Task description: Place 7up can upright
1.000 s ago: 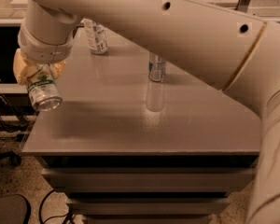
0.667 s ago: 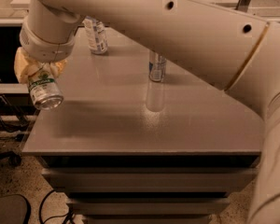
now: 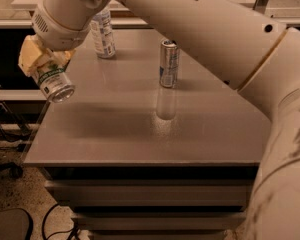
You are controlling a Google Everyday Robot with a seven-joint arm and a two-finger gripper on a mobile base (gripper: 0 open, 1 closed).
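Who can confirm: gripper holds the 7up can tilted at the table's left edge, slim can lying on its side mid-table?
Not quite. The camera view shows the slim can standing upright mid-table, not lying on its side. The rest holds: the gripper holds the 7up can tilted at the left edge of the table.

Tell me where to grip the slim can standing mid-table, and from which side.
Grip the slim can around its straight mid-body, coming from the near side: it stands upright, nothing touching it. The claw, at the left edge of the table, holds the tilted 7up can.
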